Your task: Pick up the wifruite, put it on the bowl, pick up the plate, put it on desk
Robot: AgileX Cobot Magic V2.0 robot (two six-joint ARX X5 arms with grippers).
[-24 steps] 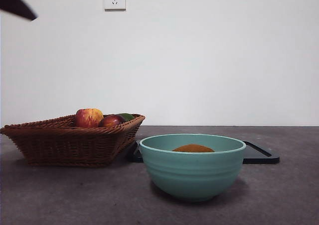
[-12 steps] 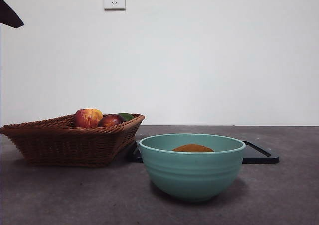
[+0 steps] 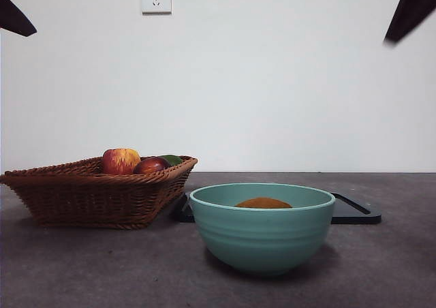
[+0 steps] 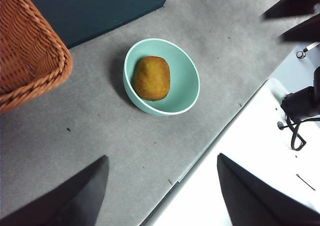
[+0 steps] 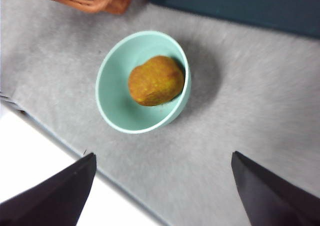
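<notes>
We see the brown wifruite [image 4: 151,78] lying inside the green bowl [image 4: 186,97] on the grey desk [image 4: 100,131]. A woven basket [image 4: 30,61] sits near the bowl, and a dark tray [image 4: 95,8] lies behind. Our left gripper [image 4: 162,196] hangs high above, jaws wide apart

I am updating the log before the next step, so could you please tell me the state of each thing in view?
Brown oval wifruite: lying inside the bowl, untouched.
Teal-green ribbed ceramic bowl: upright on the desk, holding the wifruite.
Woven brown wicker basket: upright, holding a red-and-yellow apple and a dark red fruit.
Flat dark tray: flat on the desk behind the bowl.
Left gripper: open, raised, empty.
Right gripper: open, raised, empty.
</notes>
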